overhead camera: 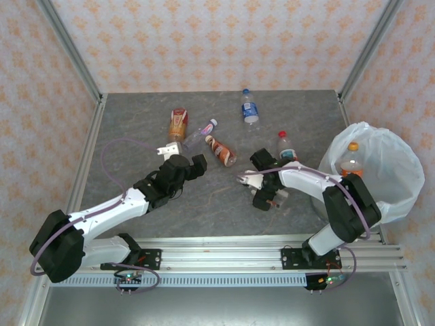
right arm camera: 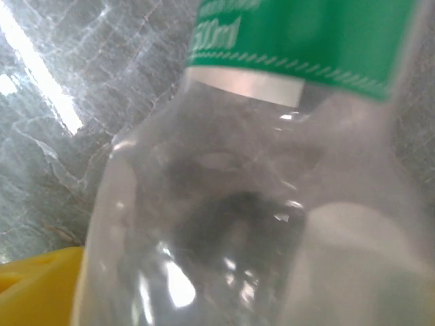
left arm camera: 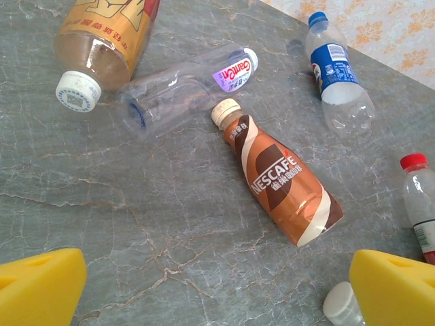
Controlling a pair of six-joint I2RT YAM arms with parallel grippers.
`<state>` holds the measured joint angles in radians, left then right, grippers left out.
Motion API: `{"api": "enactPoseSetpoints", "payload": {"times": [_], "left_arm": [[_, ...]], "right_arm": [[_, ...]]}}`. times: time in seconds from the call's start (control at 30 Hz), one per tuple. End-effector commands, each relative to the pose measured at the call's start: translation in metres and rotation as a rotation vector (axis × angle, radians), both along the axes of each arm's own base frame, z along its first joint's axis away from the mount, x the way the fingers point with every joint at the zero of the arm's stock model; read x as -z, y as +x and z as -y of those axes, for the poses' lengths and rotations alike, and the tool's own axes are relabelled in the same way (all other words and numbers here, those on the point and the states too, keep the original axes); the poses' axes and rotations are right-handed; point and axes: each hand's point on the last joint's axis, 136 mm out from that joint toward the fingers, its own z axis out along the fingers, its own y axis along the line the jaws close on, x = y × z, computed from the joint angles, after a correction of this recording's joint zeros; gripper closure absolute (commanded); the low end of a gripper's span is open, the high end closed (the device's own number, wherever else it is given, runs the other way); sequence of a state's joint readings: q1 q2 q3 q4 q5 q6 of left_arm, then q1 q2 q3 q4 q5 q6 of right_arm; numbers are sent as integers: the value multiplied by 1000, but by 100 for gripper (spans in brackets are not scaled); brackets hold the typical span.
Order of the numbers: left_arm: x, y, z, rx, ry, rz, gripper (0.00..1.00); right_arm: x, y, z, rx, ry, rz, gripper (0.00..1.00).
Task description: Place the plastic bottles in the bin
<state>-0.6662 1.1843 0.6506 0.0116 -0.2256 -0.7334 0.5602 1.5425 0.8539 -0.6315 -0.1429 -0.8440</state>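
Clear bottle [right arm camera: 224, 224], green label, glossy dented wall

A robot test cell, staged rather than lived in; the left arm [overhead camera: 115, 207] and right arm [overhead camera: 319, 180] are bolted to an aluminium rail [overhead camera: 224, 258] along the near edge of a grey, stone-patterned tabletop [overhead camera: 136, 122]; bare aluminium posts [overhead camera: 71, 51] rise from the far corners; flat panels of orange-flowered wallpaper [overhead camera: 217, 41] close the left, far and right sides; a purple cable [overhead camera: 112, 146] loops off the left arm.
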Motion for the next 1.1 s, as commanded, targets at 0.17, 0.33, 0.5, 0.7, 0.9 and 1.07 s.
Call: {"api": "enactPoseSetpoints", "payload": {"times": [0.17,0.33,0.5,0.7,0.9,1.07], "left_arm": [[1,2,-12,-50,22,5,0],[0,4,-9,-46,24,4,0],[0,5,-9,-47,26,3,0],[2,5,-9,-47,29,-2,0],[5,4,-11,-61,26,-7,0],[5,5,-11,-62,30,-7,0]], "right_arm": [[13,-9,5,-22,-40,-22,13],[13,-10,5,-18,-44,-27,23],[14,-12,5,-12,-50,-35,32],[8,-5,2,-7,-42,-1,41],[-4,2,-7,-12,4,50,44],[-16,8,-10,-5,30,92,48]]}}
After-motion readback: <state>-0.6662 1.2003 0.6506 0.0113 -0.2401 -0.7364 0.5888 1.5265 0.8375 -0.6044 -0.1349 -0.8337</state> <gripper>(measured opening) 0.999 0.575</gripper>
